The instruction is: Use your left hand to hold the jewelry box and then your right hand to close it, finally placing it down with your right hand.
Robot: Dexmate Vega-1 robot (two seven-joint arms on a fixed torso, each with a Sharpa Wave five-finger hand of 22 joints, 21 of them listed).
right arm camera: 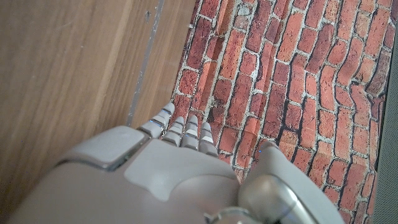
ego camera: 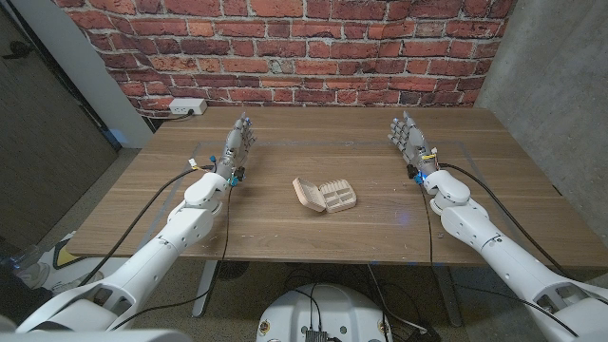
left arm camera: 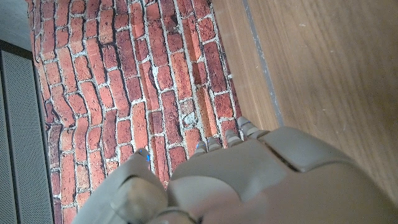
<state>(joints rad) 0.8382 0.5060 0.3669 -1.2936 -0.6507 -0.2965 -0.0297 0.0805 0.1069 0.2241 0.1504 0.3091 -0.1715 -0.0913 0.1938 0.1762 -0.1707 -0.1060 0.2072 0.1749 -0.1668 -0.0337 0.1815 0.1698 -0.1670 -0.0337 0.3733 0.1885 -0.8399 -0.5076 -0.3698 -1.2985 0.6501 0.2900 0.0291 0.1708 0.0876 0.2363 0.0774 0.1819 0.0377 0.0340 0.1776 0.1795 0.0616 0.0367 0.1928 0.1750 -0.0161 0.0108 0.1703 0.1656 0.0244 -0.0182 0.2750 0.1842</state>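
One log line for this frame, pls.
phase: pre-grasp | jewelry box: open, on table, untouched | left robot hand: open, apart | right robot hand: open, apart

jewelry box [ego camera: 324, 196] contents: too small to tell | table [ego camera: 142, 204] legs: partly visible

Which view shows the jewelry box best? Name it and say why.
The head view. There the jewelry box lies open on the table, midway between the left hand and right hand, lid and compartments visible. The wrist views look past each hand's fingers at brick wall and tabletop, with no box.
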